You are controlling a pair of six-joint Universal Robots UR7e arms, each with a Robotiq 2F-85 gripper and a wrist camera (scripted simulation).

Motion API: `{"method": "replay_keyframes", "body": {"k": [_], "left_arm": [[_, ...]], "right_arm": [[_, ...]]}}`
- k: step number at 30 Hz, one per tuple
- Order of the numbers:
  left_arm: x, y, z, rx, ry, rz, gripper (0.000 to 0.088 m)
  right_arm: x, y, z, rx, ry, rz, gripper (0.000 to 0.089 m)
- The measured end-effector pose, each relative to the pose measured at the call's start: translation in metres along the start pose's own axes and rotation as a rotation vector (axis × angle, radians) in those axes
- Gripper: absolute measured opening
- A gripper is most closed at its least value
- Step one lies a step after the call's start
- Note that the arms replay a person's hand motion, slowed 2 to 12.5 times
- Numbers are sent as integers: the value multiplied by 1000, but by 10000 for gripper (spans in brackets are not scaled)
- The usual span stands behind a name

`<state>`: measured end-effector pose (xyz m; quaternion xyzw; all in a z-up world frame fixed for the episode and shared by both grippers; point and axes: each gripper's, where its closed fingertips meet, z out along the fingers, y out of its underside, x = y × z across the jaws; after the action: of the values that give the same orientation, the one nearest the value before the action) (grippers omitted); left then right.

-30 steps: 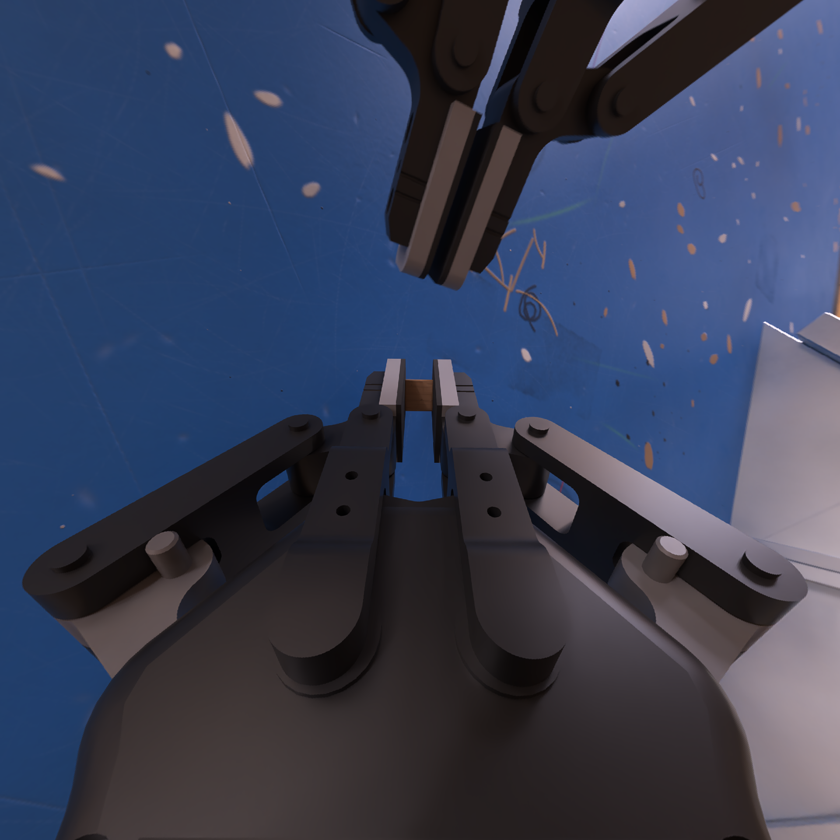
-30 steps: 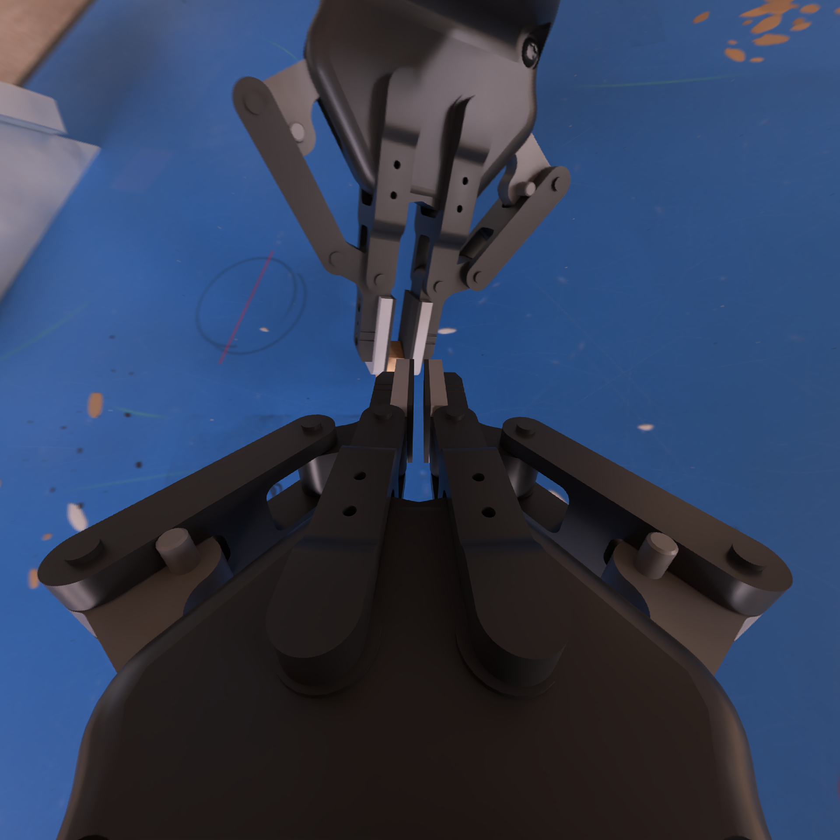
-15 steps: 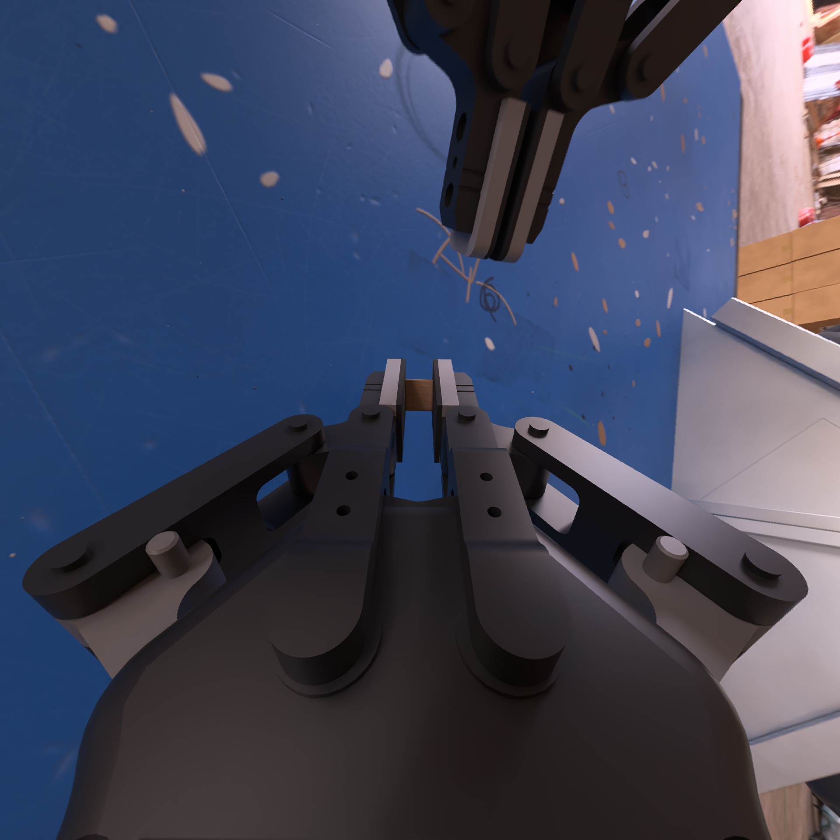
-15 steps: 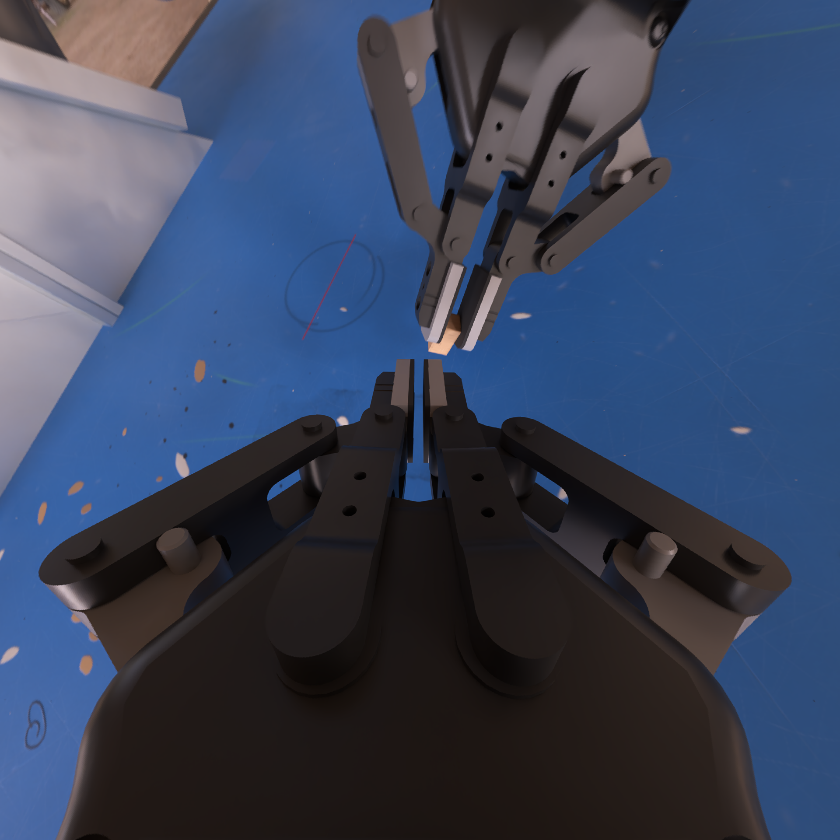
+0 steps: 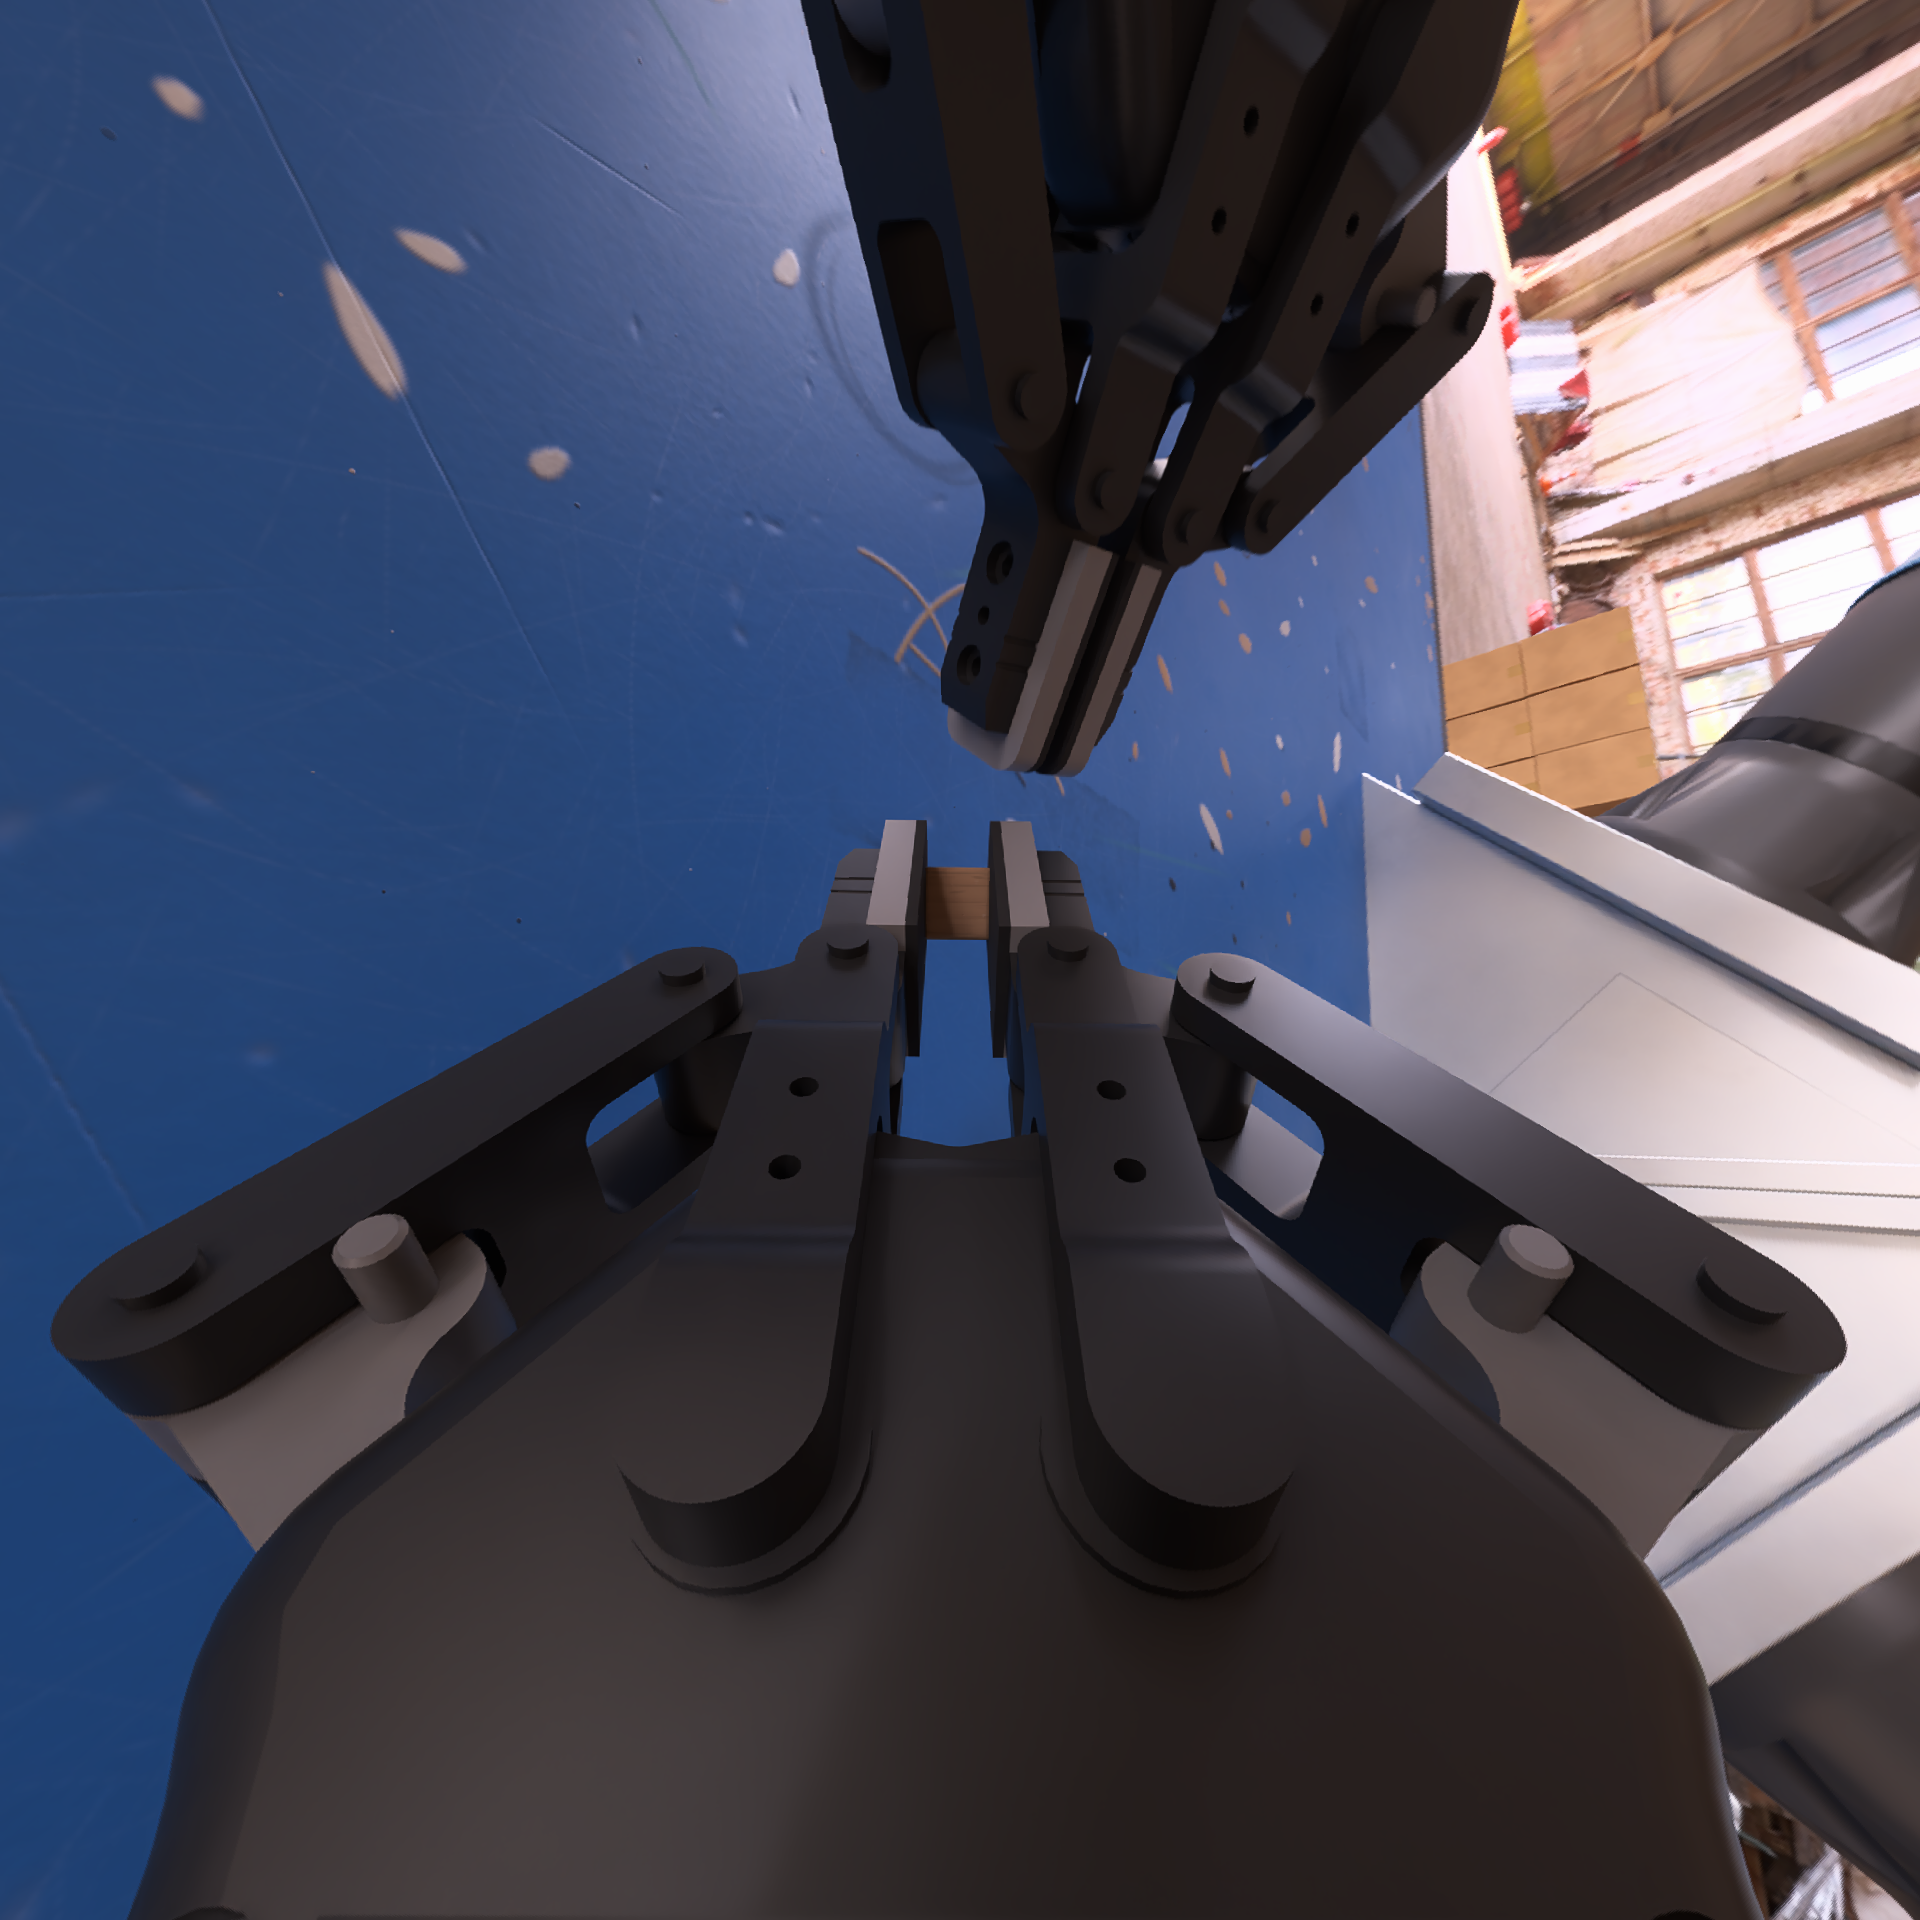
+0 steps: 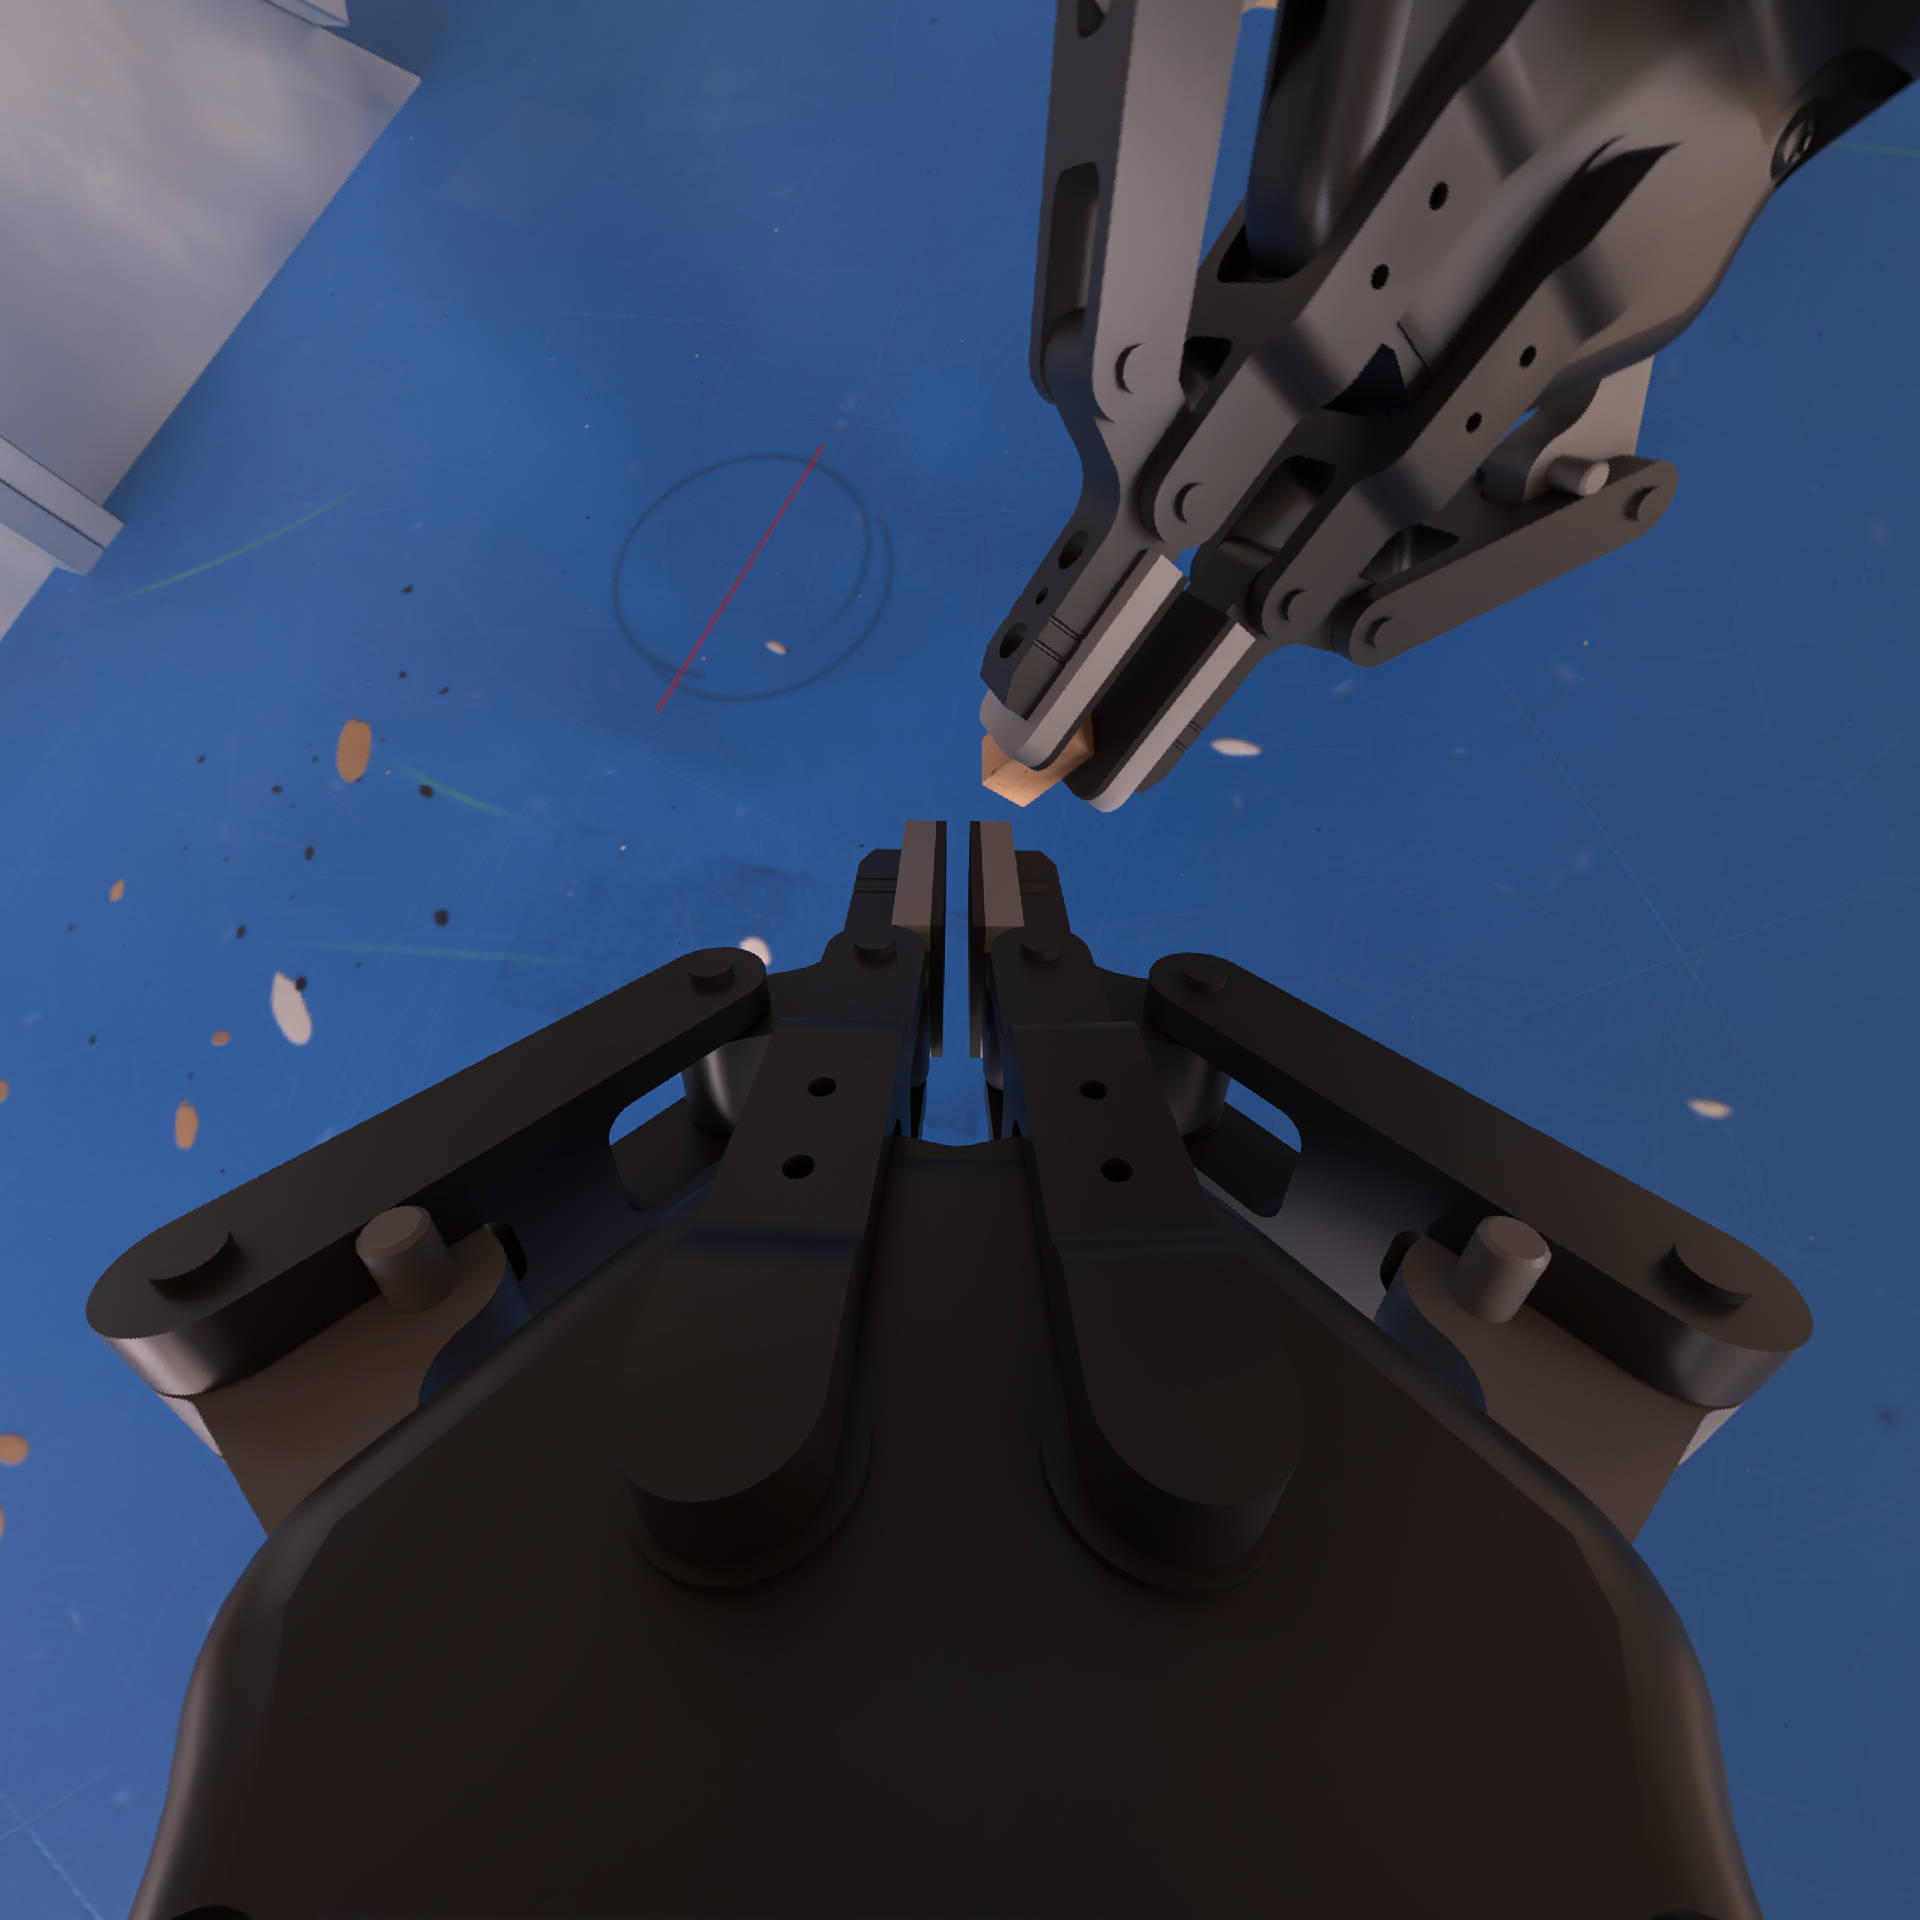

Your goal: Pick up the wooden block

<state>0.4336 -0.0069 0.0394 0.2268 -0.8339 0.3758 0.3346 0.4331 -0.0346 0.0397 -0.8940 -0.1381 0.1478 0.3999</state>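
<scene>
My left gripper [image 5: 956, 868] is shut on a small wooden block [image 5: 957, 902], held between its pads above the blue table. In the right wrist view the same gripper [image 6: 1060, 774] comes in from the upper right with the block [image 6: 1023, 777] sticking out at its tips. My right gripper [image 6: 957, 857] is shut and empty, its tips just below and left of the block, apart from it. In the left wrist view the right gripper [image 5: 1034, 750] hangs from the top, tips close above the left gripper's tips.
The blue table [image 5: 416, 727] is scratched and flecked with pale spots. A grey metal box [image 5: 1621, 1091] stands at the right in the left wrist view and at the upper left in the right wrist view [image 6: 135, 239]. A drawn circle [image 6: 748, 577] marks the table.
The left gripper has lifted and tilted with the block still in it. The right gripper stays shut; the two grippers have drawn a little apart and only the left one stands higher above the table.
</scene>
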Motion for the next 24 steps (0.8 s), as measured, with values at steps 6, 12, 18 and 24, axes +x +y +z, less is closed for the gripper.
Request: {"method": "replay_keyframes", "body": {"k": [6, 12, 18, 24], "left_arm": [[1, -2, -1, 26, 46, -33, 105], [-2, -1, 0, 29, 62, -54, 105], [-2, 0, 2, 24, 75, -61, 105], [-4, 2, 4, 18, 72, -66, 105]], "right_arm": [[2, -4, 4, -9, 44, -41, 40], [7, -5, 5, -20, 97, -72, 40], [9, -4, 7, -34, 120, -91, 39], [9, -2, 10, -53, 125, -101, 39]]}}
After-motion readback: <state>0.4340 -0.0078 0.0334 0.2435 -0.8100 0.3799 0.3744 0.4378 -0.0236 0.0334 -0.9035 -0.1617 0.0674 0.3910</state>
